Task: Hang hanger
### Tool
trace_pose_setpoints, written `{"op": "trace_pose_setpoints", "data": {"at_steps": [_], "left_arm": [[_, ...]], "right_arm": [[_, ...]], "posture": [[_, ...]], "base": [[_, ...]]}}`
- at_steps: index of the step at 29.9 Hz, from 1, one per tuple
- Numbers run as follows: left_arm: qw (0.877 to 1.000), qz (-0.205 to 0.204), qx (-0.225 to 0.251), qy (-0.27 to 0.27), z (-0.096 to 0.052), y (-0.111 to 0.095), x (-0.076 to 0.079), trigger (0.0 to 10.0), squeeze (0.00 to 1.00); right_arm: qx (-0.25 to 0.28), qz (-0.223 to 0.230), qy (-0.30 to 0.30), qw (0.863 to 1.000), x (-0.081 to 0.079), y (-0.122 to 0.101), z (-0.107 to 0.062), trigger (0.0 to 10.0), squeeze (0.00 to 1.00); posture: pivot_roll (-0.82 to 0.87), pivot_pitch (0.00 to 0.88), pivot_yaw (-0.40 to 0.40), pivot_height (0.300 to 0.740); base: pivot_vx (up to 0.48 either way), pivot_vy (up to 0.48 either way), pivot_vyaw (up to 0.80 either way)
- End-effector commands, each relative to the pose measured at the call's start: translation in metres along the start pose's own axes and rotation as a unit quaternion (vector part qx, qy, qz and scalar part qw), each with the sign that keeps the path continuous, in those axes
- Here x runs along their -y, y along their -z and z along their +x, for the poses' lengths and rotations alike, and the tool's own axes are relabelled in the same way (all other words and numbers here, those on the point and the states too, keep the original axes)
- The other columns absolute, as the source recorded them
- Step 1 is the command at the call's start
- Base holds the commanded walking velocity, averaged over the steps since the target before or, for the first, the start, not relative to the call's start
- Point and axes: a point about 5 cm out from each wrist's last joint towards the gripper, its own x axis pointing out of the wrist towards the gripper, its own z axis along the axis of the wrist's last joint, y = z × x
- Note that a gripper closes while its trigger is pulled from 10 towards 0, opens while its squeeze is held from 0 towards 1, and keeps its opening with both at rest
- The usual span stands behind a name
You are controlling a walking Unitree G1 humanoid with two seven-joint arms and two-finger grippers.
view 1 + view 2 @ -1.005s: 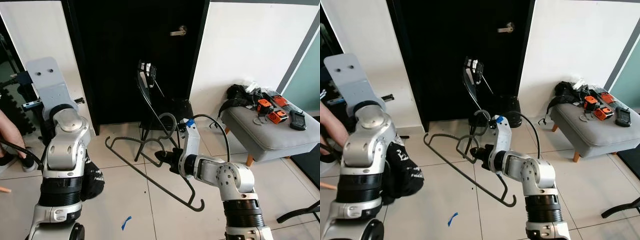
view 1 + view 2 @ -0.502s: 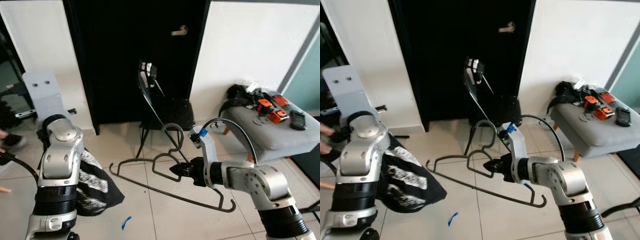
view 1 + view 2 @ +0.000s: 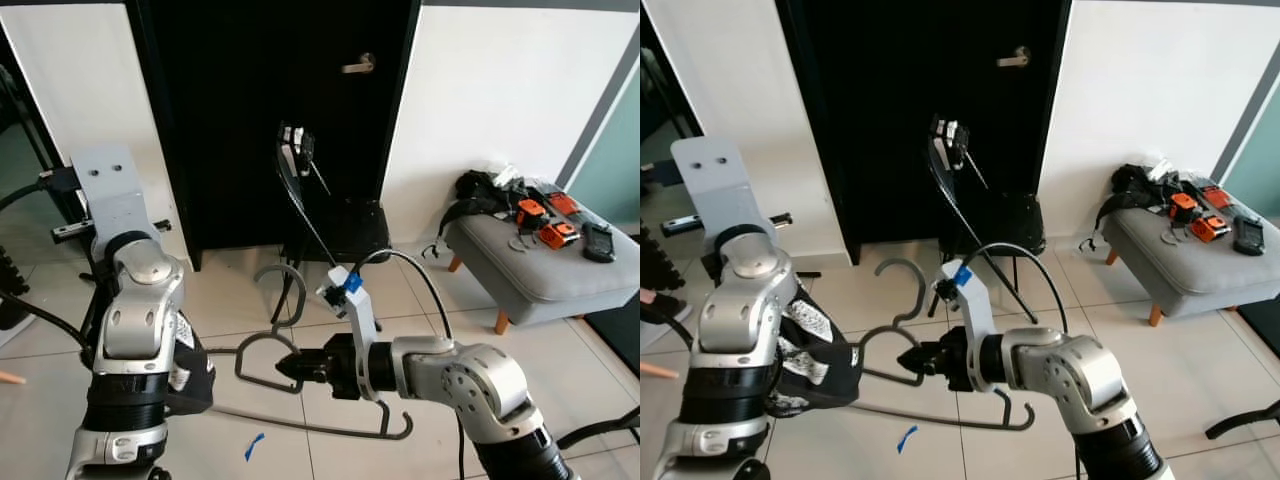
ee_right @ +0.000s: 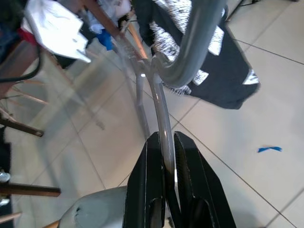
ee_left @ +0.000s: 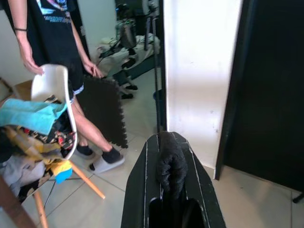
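My right gripper (image 3: 291,368) is low in front of me, shut on a grey wire hanger (image 3: 262,345). The hanger's hook (image 3: 277,277) points up and its long bar (image 3: 300,426) runs well above the floor. In the right wrist view the fingers (image 4: 153,156) clamp the hanger's rod (image 4: 190,42). A black garment with white print (image 3: 186,366) hangs from my left arm, just left of the hanger. In the left wrist view the left gripper (image 5: 171,142) is shut on a fold of that black cloth (image 5: 172,167).
A black folding chair (image 3: 322,215) stands before the black door (image 3: 250,100). A grey padded bench (image 3: 545,265) with tools on it is at the right. Blue tape (image 3: 252,445) lies on the tiles. In the left wrist view a person (image 5: 52,33) stands by a white chair (image 5: 50,85) piled with clothes.
My right arm has swung the hanger to the left, toward the garment, with the hook now upright. The head view has not shifted.
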Motion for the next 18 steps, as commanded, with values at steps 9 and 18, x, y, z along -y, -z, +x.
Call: {"op": "trace_pose_setpoints", "data": {"at_steps": [9,18], "left_arm": [[1.0,-0.002,0.011,-0.007,0.002,-0.007,0.0,10.0,0.0],[1.0,-0.005,0.011,-0.007,0.001,-0.008,0.002,10.0,0.0]], "right_arm": [[0.022,0.071,0.01,0.997,-0.003,-0.003,0.028,10.0,0.0],[0.003,0.082,-0.005,0.997,-0.014,0.001,0.047,10.0,0.0]], "posture": [[-0.02,0.023,-0.028,0.74],[-0.02,0.022,-0.024,0.74]], "base": [[0.0,0.0,0.0],[0.0,0.0,0.0]]}}
